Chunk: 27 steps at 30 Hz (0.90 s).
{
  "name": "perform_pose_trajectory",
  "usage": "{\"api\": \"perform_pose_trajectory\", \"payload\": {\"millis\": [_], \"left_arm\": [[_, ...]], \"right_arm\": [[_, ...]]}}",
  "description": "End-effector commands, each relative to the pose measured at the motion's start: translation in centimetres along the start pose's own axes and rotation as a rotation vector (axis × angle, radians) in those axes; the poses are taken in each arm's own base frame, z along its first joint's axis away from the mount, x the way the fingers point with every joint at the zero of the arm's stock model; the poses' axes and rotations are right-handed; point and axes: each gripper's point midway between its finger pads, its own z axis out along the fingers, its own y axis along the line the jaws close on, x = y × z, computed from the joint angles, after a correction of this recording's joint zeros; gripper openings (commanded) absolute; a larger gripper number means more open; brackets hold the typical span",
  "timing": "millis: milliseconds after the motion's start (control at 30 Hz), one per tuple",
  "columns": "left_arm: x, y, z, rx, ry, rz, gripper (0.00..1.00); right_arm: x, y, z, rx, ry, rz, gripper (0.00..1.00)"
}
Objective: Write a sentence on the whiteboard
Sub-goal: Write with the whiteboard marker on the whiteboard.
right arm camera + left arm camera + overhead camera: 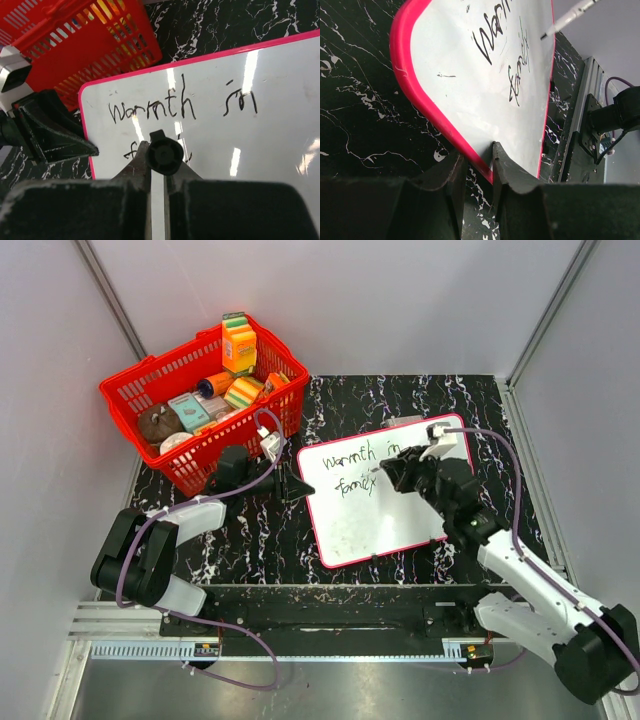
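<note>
The whiteboard point(385, 515), white with a red-pink frame, stands tilted on the black marbled table and reads "warmth in" with a second word below it. My left gripper point(300, 487) is shut on the frame at the board's left edge; in the left wrist view the gripper point(477, 167) has the frame point(420, 100) running between its fingers. My right gripper point(388, 476) is over the board's upper middle, shut on a marker point(164, 155) seen end-on. The marker's tip point(547, 34) is at the second line. The board also shows in the right wrist view point(260, 140).
A red basket point(130, 395) full of groceries stands at the back left, close to the left arm; it also shows in the right wrist view point(100, 35). Grey walls enclose the table. A metal rail point(300, 625) runs along the near edge.
</note>
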Motion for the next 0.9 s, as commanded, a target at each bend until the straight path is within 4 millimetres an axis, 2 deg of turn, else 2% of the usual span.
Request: {"api": "perform_pose_trajectory", "payload": {"millis": [0, 33, 67, 100, 200, 400, 467, 567, 700, 733, 800, 833, 867], "left_arm": [[-0.1, 0.8, 0.2, -0.051, 0.000, 0.128, 0.00], [-0.1, 0.8, 0.3, -0.051, 0.001, 0.127, 0.00], [-0.1, 0.7, 0.3, -0.048, 0.001, 0.128, 0.00], [-0.1, 0.8, 0.2, -0.051, 0.000, 0.130, 0.00], [0.0, 0.9, 0.2, -0.053, 0.002, 0.129, 0.00], [-0.1, 0.9, 0.3, -0.055, 0.004, 0.128, 0.00], [-0.1, 0.9, 0.3, -0.053, 0.003, 0.129, 0.00], [-0.1, 0.7, 0.3, -0.048, 0.006, 0.129, 0.05], [-0.5, 0.2, 0.2, -0.039, -0.001, 0.144, 0.24], [-0.6, 0.0, 0.2, -0.040, -0.005, 0.149, 0.34], [-0.8, -0.4, 0.1, -0.036, -0.016, 0.157, 0.41], [-0.9, -0.5, 0.1, -0.039, -0.023, 0.160, 0.50], [-1.0, -0.7, 0.1, -0.037, -0.026, 0.163, 0.53]], "right_arm": [[-4.1, 3.0, -0.1, -0.260, -0.050, 0.107, 0.00], [-5.2, 1.7, -0.1, -0.251, -0.067, 0.154, 0.00], [-5.4, 1.2, -0.2, -0.264, -0.067, 0.177, 0.00], [-5.9, 2.1, -0.7, -0.345, -0.062, 0.213, 0.00], [-6.8, -0.2, -1.5, -0.357, -0.086, 0.274, 0.00], [-6.0, -2.8, -2.9, -0.206, -0.093, 0.202, 0.00], [-6.3, -3.7, -3.4, -0.138, -0.114, 0.173, 0.00], [-6.1, -4.6, -4.4, -0.068, -0.127, 0.143, 0.00], [-5.4, -5.1, -5.2, -0.037, -0.123, 0.134, 0.00], [-5.1, -5.1, -5.3, -0.035, -0.118, 0.137, 0.00], [-5.0, -5.2, -5.4, -0.033, -0.118, 0.139, 0.00], [-4.9, -5.2, -5.4, -0.032, -0.115, 0.141, 0.00], [-4.8, -5.1, -5.5, -0.036, -0.113, 0.141, 0.00]]}}
